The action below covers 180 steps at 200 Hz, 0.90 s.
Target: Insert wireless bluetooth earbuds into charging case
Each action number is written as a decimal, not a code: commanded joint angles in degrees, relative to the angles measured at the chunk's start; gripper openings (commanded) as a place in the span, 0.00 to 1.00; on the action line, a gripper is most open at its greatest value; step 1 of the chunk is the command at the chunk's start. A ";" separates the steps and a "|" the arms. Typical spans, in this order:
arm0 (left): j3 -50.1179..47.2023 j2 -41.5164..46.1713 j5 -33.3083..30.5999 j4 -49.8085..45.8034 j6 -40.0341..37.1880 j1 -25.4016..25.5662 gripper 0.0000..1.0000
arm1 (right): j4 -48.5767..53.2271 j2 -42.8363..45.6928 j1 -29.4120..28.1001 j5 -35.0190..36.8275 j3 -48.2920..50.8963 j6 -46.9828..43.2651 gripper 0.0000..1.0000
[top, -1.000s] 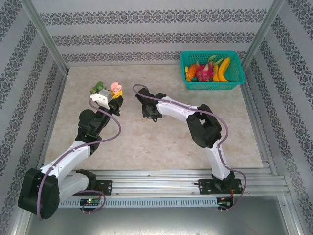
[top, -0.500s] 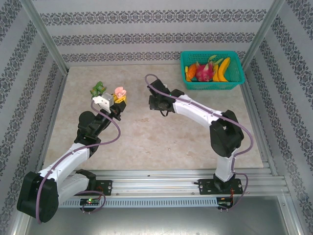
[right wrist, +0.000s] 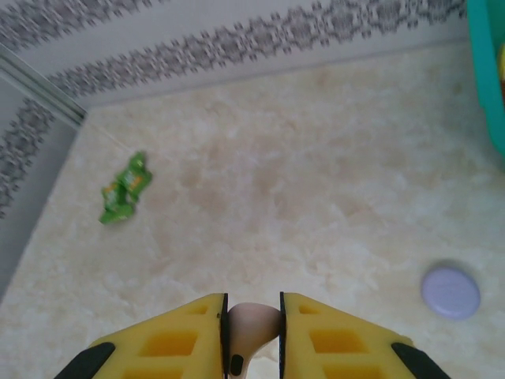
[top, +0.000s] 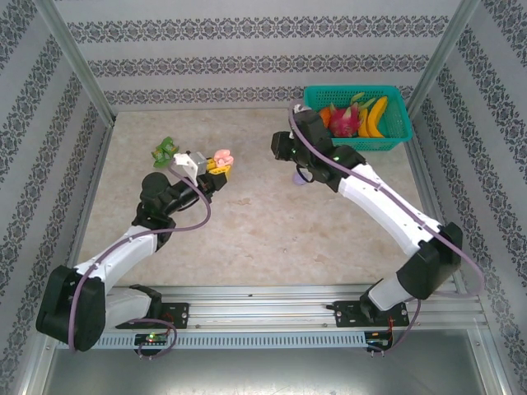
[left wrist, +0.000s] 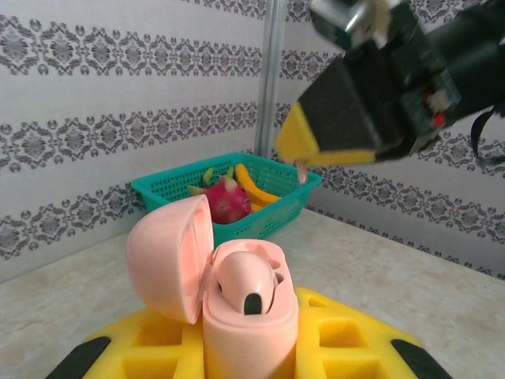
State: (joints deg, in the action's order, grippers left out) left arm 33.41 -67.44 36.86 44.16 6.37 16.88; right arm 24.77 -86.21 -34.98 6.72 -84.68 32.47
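Left arm: reaches forward over the surface, wrist turned inward.
Left pincer: clenched on the pink charging case — upright, lid swung open.
Case contents: seated earbud, pink-beige, in one well.
Right arm: stretched far out, wrist tipped down.
Right pincer: grasping the held earbud, pink-beige, stem downward.
Lilac round case: on the surface, right of the right pincer.
Basket: teal, beyond the right pincer — bananas, dragon fruit inside.

I'm counting two pale pink-beige stemmed earbuds, the second earbud included, one pale pink open clamshell charging case, one lilac round closed case, one crumpled green wrapper and one teal plastic mesh basket. It is holding one magenta dragon fruit among yellow bananas that I'm not managing to count.
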 commanded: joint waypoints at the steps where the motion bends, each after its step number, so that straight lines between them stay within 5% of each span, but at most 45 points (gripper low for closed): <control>1: 3.79 -2.32 4.39 0.88 0.71 0.93 0.00 | -4.01 3.23 0.46 -2.15 1.39 -3.87 0.22; 102: 15.05 -14.79 6.53 0.71 1.41 6.40 0.00 | -15.53 10.78 -0.59 -10.97 8.52 -7.90 0.23; 180: 19.17 -17.71 7.23 -0.59 0.33 8.84 0.00 | -16.69 11.61 -3.25 -8.83 11.25 -9.11 0.23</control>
State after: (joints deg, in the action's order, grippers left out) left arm 50.37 -84.73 42.11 43.77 6.94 24.45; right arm 10.35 -75.85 -37.76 -2.66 -74.35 24.38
